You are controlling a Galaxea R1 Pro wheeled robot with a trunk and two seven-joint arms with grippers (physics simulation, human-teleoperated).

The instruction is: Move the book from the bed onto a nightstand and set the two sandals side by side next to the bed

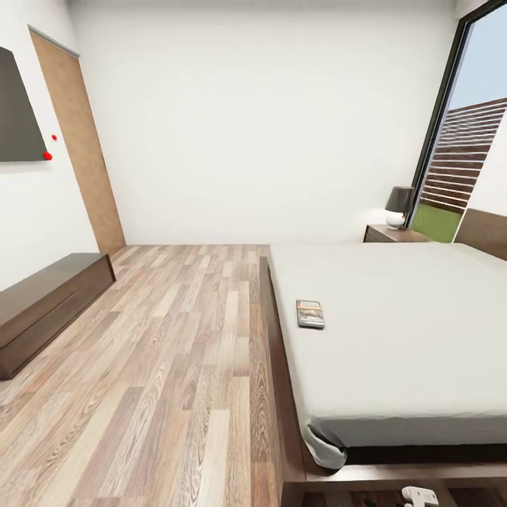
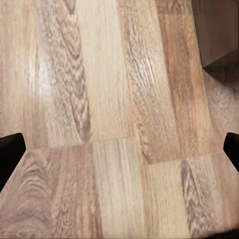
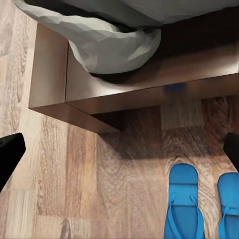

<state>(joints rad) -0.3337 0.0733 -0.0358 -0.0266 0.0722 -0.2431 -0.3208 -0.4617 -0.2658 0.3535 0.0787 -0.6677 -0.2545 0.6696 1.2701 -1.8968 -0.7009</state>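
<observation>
book [image 1: 310,313] dark cover, flat on bed [image 1: 394,338] | sandals [image 3: 199,206] bright blue | both grippers apart

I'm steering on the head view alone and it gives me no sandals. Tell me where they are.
Observer: The right wrist view has them: one sandal and the other sandal lie on the floor just off the bed frame's corner.
Operator: Report how they lie.
Observer: Parallel, side by side, with a strip of bare floor between them.
Operator: Give me the right gripper's state.
Observer: The right gripper hangs over the floor beside them, jaws wide open and holding nothing.
</observation>
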